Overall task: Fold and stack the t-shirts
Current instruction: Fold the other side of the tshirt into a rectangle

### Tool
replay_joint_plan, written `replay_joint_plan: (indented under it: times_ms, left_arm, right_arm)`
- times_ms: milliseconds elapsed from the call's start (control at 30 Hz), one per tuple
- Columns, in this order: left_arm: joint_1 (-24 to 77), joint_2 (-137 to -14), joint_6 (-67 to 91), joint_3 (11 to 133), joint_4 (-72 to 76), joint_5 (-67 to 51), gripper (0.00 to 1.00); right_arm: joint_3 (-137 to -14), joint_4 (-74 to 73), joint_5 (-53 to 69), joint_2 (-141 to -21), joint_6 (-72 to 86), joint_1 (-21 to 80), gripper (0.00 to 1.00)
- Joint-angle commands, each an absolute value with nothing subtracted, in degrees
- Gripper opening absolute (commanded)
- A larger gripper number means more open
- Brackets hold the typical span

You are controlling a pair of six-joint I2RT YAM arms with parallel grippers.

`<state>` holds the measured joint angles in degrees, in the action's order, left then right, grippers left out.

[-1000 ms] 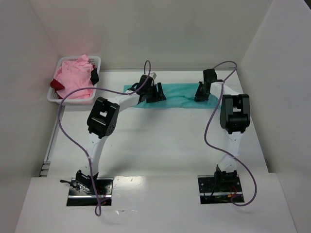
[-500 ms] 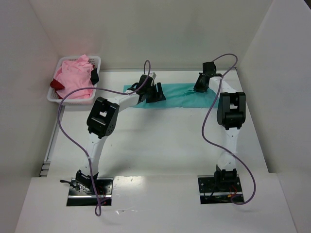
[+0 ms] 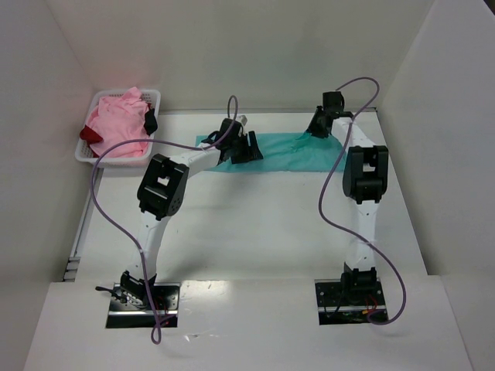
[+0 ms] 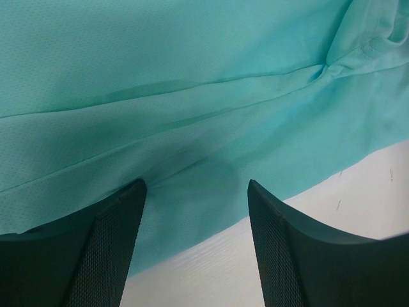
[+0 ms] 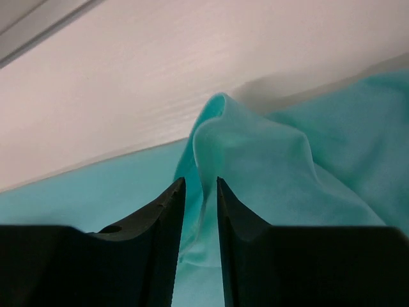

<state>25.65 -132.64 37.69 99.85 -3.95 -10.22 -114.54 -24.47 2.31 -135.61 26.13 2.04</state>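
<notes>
Currently teal shirt [image 3: 286,151] lies spread along far desk [image 3: 255,224] edge. Left gripper [image 4: 195,185] open above it; right gripper [image 5: 200,181] slightly open at a raised fold. Risk: thin pinch slips, fold collapses, cloth bunches unevenly.

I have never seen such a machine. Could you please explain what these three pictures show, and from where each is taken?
Two robot arms are bolted to a white table. The wide picture is from a camera above and behind them; each close picture is from a camera on one wrist, looking along its tool. A teal t-shirt lies flattened at the far side. The left tool is open over it, holding nothing. The right tool is slightly open at a raised fold of its right end. A white basket at far left holds a pink t-shirt and a dark red one.
</notes>
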Motion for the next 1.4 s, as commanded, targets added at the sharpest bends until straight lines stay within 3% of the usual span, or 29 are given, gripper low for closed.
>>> replay_joint_plan:
  times_ms: [0,233,400,967,1267,1367]
  left_arm:
    - [24.8,-131.0,36.4,99.6,-8.1,-9.2,0.74]
    - [23.7,-131.0,36.9,100.1,-8.1,-8.7,0.74]
    - [23.7,-131.0,36.9,100.1,-8.1,-8.7,0.74]
    - [22.7,-131.6,36.9,100.6,-8.1,-9.2,0.74]
    - [21.5,-128.7,35.0,102.0,-10.2,-9.2,0.75]
    - [20.3,-126.0,32.8,103.6,-11.9,-9.2,0.78]
  right_arm:
    - [-110.8,-21.5,1.8,-128.6,26.4,1.8,0.34]
    - [-96.5,-19.7,5.6,-121.2,25.8,2.5,0.32]
    - [-94.7,-18.6,6.2,-123.5,25.8,3.1,0.29]
    - [-118.7,-21.5,9.0,-140.7,29.5,5.3,0.27]
    - [-119.2,-21.5,7.0,-135.1,28.9,5.3,0.35]
    - [-114.6,-20.7,4.7,-128.2,28.3,5.3,0.43]
